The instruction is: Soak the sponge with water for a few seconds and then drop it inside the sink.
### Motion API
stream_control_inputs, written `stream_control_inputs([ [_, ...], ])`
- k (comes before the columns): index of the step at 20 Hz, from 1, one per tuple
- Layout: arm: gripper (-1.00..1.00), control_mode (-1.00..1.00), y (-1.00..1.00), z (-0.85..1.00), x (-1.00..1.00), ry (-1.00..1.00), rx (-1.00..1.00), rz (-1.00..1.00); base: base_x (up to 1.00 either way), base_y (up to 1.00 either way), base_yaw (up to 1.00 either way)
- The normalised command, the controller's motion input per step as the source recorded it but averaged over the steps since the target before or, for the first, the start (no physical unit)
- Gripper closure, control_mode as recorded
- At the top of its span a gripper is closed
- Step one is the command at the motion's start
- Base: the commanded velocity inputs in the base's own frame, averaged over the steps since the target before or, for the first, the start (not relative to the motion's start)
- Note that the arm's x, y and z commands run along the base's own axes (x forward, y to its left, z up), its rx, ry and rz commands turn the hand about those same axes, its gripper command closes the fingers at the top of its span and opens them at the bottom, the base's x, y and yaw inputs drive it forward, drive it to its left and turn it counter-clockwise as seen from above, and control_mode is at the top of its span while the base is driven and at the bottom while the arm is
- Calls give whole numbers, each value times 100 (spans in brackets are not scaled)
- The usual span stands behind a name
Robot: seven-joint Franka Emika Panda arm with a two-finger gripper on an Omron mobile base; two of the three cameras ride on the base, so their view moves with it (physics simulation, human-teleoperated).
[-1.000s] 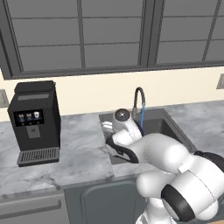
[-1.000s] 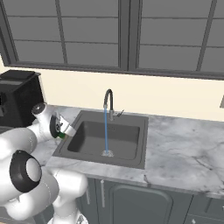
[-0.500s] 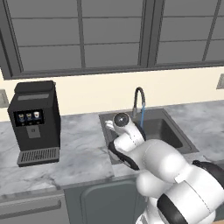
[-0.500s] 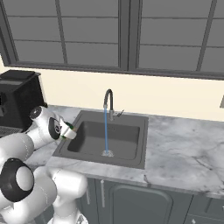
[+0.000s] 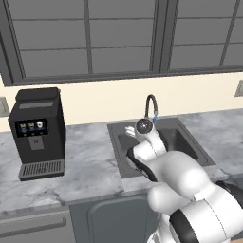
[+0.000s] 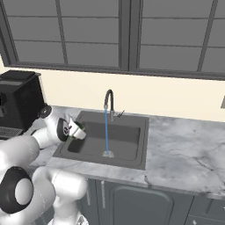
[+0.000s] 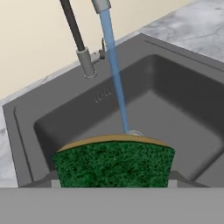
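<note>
My gripper (image 6: 78, 130) pinches the sponge (image 7: 114, 162) beside the water (image 6: 106, 131), over the sink (image 6: 132, 154); stopping short risks no soaking.

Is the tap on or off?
On. A thin blue stream of water runs from the faucet down to the sink floor.
</note>
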Motion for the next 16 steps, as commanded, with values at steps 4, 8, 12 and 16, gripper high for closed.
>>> stream_control_inputs([
  [4,100,-100,-40,0,0,0,0,0,0,0,0],
  [8,100,-100,-26,0,0,-1,-4,0,0,0,0],
  [12,100,-100,-21,0,11,-8,-16,-4,0,0,0],
  [16,100,-100,-16,-3,13,-11,-24,-13,0,0,0],
])
